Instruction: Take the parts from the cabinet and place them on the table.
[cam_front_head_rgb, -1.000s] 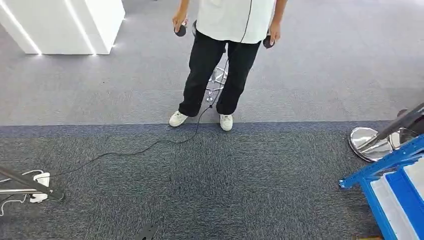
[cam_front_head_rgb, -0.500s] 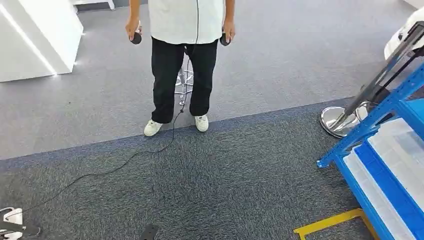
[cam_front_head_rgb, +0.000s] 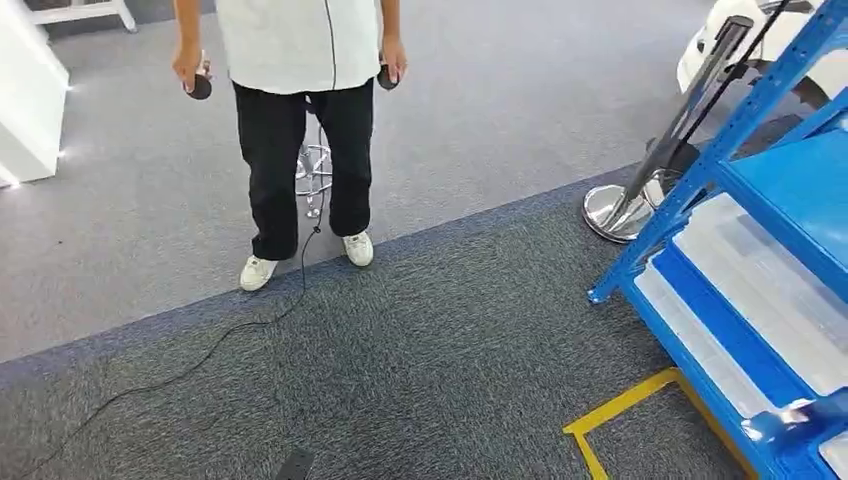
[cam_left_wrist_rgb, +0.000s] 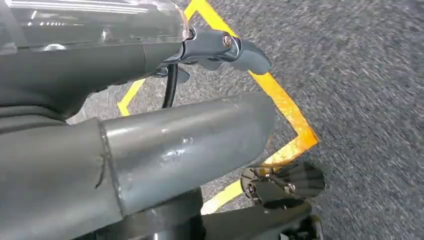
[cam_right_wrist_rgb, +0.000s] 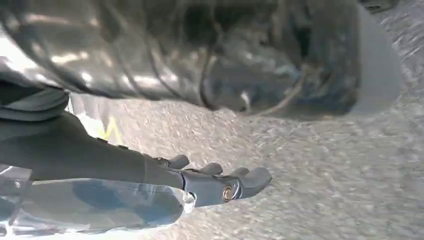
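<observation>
The blue metal shelving cabinet (cam_front_head_rgb: 745, 225) stood at the right of the head view, with clear plastic parts trays (cam_front_head_rgb: 760, 290) lying on its shelves. A yellow tape outline (cam_front_head_rgb: 612, 415) marked the dark grey carpet (cam_front_head_rgb: 420, 360) beside its foot. The left hand (cam_left_wrist_rgb: 227, 47) hung above that tape with its fingers stretched out and nothing in them. The right hand (cam_right_wrist_rgb: 220, 182) hung over the carpet, fingers likewise extended and empty. Farther off stood a person in black trousers (cam_front_head_rgb: 300, 150), near a chrome stand base (cam_front_head_rgb: 618, 212).
</observation>
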